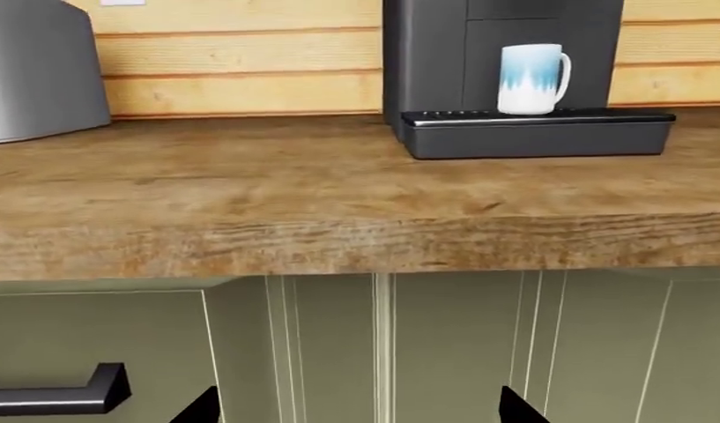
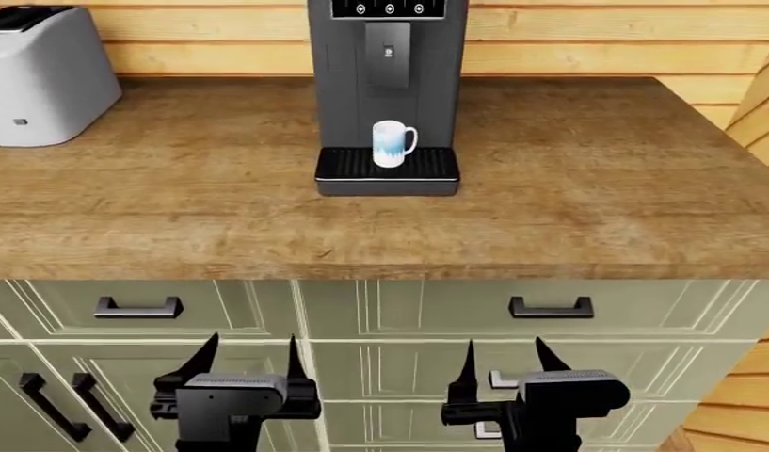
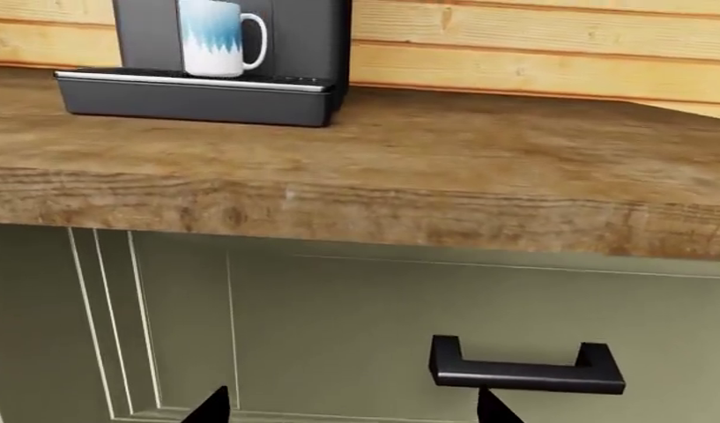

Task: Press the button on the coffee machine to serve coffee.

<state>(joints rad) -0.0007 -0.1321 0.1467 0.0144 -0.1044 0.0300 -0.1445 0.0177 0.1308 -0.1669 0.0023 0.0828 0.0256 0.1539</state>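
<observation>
Both arms parked low, nothing pressed yet.
Left gripper (image 2: 249, 363) and right gripper (image 2: 506, 363) spread, empty; coffee machine (image 2: 387, 85) far above and ahead. Could easily clip the mug (image 2: 392, 143) reaching up.

Pale plank wall (image 2: 585, 38), wooden counter (image 2: 585, 188), sage-green cabinets (image 2: 397, 377)

Two grippers are seen at the bottom edge of the head view, the left gripper (image 2: 249, 363) at lower left and the right gripper (image 2: 504, 363) at lower right. Each is built as a boxy matte black block, from which two thin, pointed black fingers (image 2: 206, 355) are raised like spikes. Small stubs are seen on the sides of the blocks. In both wrist views only black fingertips (image 1: 518, 407) are shown at the bottom edge.
</observation>
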